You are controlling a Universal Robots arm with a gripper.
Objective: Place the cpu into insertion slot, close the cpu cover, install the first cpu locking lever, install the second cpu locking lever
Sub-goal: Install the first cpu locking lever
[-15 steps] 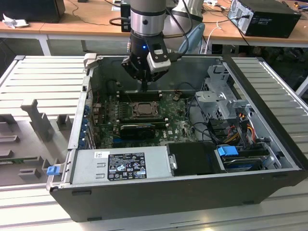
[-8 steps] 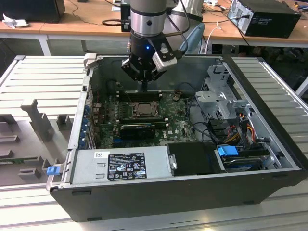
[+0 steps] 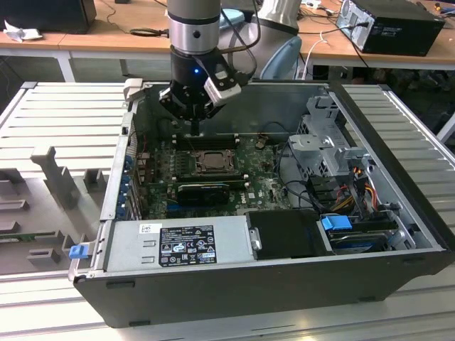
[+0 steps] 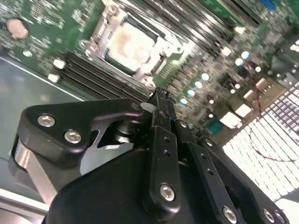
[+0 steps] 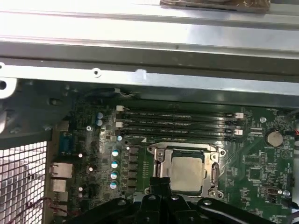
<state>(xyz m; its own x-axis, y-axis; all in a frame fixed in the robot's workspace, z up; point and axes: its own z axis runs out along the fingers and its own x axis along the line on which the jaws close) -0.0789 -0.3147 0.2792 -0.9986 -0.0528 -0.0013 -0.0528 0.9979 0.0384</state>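
One arm hangs over an open computer case (image 3: 398, 234) that lies on its side on the slatted grey bench (image 3: 57, 114); the pincer (image 3: 195, 130) points down at the green motherboard (image 3: 266, 181), above the long black memory slots (image 3: 206, 141) and just beside the insertion slot (image 3: 211, 171); the black fingers (image 4: 161, 135) are pressed together at the tip and grasp nothing, so the pincer is clenched and empty; the cpu (image 5: 187, 172) sits flat inside the insertion slot, pale metal top facing up, and in the second wrist view it (image 4: 131, 44) shows a faint brownish smear; the cpu cover (image 5: 159, 161) lies down around the cpu, its silvery frame bordering the chip on all sides, with the chip visible through the window; whether the locking levers are latched cannot be told; in the first wrist view the pincer tip (image 5: 159, 182) stands at the corner of the socket, apart from the cpu; four memory slots (image 5: 177, 123) run parallel between the socket and the case wall; a round coin battery (image 5: 273, 137) sits on the board near the socket; a grey power supply (image 3: 178, 245) occupies the near edge of the case, and a long black block (image 3: 202, 192) lies between it and the socket.
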